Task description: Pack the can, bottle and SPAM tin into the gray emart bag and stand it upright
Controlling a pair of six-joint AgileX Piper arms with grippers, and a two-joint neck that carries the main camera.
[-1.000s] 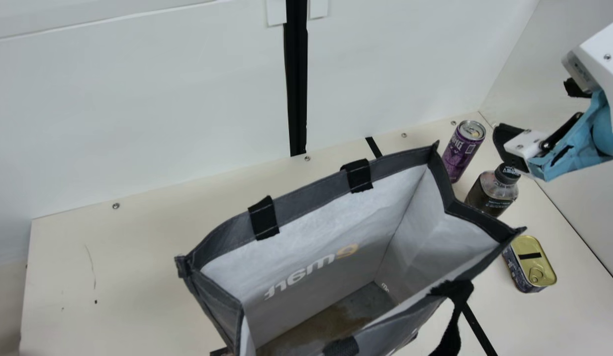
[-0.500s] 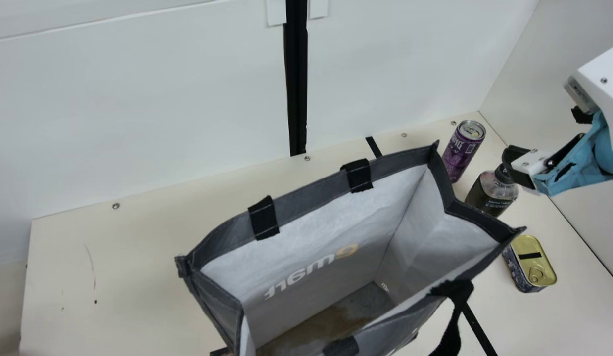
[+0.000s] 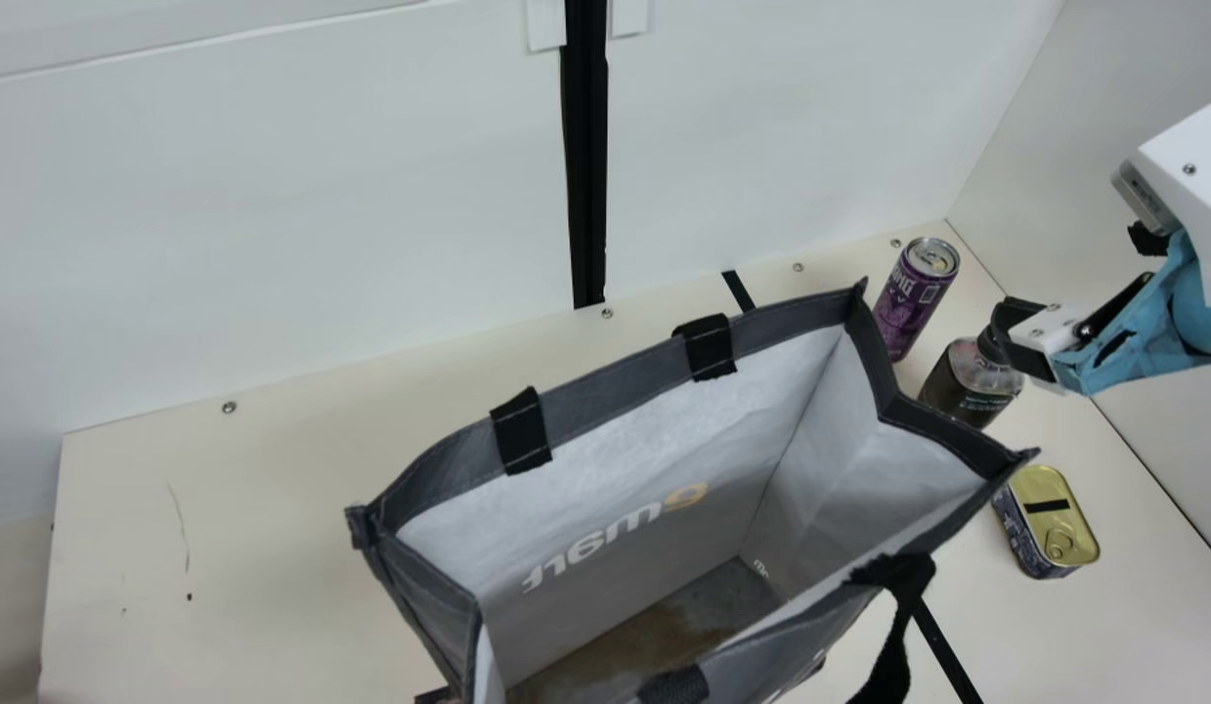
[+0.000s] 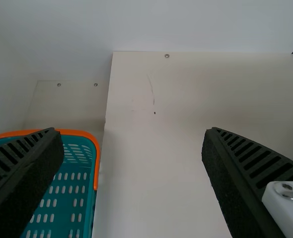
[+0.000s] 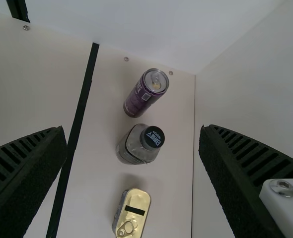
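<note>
A: White walls (image 3: 273,225) close in the back and side of the cream table (image 3: 224,548). What stands where?

B: The gray emart bag (image 3: 615,376) is upright, mouth open, its inside floor bare. To its right, in the main view, are the can (image 3: 913,303), upright at the back, the bottle (image 3: 967,386), upright in the middle, and the SPAM tin (image 3: 1053,523), pull-tab up, nearest us.

A: And the jaws?

B: Both pairs are wide and hold nothing. The left gripper (image 4: 130,133) is over the table, near a teal basket (image 4: 77,133). The right gripper (image 5: 131,131) is above the three goods, by the bottle's cap in the main view; I can't tell whether it touches.

A: So the step is a first pick, probably the bottle?

B: I'd judge so. Centre it between the fingers, then go down straight, low enough to grip the body rather than the cap. The can is close, so a sideways drift could tip it.

A: Then?

B: Close gently, lift well above the rim, and lower it deep inside before letting go; a snagged rim could fold the bag.
</note>
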